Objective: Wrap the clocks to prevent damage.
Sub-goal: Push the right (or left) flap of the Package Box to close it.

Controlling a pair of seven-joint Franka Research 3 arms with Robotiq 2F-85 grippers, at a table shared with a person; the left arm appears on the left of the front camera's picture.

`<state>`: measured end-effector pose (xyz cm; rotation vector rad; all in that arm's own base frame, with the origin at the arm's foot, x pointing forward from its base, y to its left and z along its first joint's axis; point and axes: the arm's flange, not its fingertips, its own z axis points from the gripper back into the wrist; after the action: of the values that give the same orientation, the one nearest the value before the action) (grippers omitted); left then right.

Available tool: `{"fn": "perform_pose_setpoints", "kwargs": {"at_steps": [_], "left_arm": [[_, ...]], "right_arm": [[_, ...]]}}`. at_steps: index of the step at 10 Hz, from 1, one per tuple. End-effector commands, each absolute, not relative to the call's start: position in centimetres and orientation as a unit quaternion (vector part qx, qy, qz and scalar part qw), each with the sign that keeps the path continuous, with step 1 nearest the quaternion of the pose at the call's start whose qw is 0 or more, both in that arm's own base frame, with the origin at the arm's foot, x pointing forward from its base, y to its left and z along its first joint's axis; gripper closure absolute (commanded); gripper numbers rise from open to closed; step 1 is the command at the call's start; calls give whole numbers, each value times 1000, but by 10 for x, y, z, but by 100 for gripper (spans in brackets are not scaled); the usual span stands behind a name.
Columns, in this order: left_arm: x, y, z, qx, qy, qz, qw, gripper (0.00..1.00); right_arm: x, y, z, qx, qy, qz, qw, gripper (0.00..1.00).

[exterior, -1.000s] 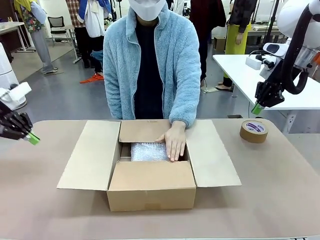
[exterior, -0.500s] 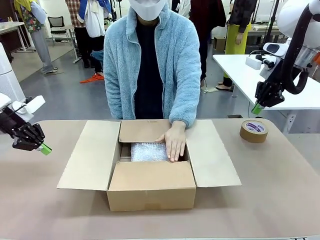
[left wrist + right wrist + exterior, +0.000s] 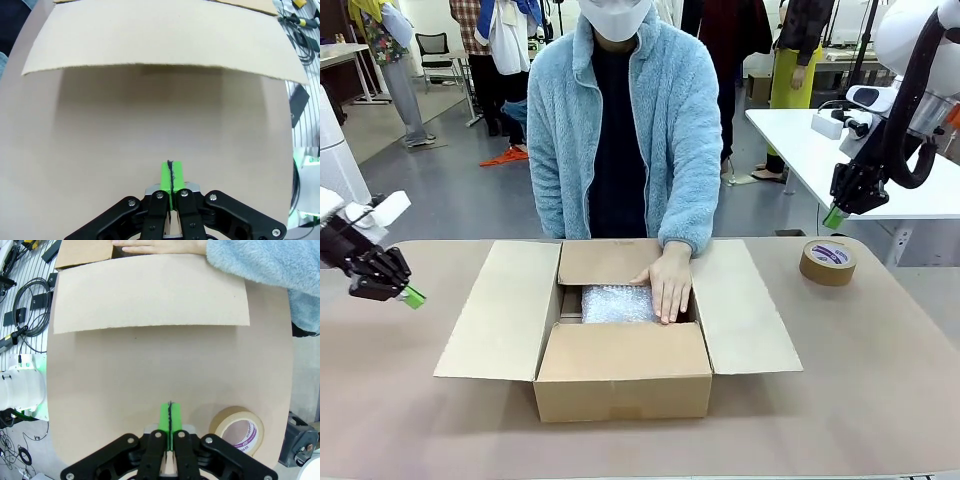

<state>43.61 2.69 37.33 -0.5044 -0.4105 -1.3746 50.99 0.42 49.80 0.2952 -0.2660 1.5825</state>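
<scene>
At middle left of the frame, above the desk [image 3: 390, 400], left end effector [image 3: 412, 296] with pads pressed together, empty. At centre, open cardboard box [image 3: 620, 385] with bubble-wrapped bundle [image 3: 613, 303] inside, under a person's hand [image 3: 670, 285]. At right, tape roll [image 3: 827, 262]; above it, right end effector [image 3: 834, 217], pads likewise together, empty.

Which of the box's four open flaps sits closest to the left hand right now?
The side flap folded out toward the robot's left. The shut left hand hovers just beyond its outer edge, while the rest lie farther off.
</scene>
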Motion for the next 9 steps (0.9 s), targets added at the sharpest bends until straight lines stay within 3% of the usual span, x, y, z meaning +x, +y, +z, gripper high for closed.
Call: {"fn": "perform_pose_setpoints", "kwargs": {"at_steps": [1, 6, 9], "left_arm": [[452, -1, 351, -228, -227, -621, 715, 100], [467, -48, 346, -307, -285, -615, 668, 100], [466, -46, 360, -349, -383, -574, 634, 100]], "right_arm": [[510, 3, 497, 132, -119, 707, 684, 99], [510, 3, 497, 132, -119, 707, 684, 99], [510, 3, 497, 132, -119, 707, 684, 99]]}}
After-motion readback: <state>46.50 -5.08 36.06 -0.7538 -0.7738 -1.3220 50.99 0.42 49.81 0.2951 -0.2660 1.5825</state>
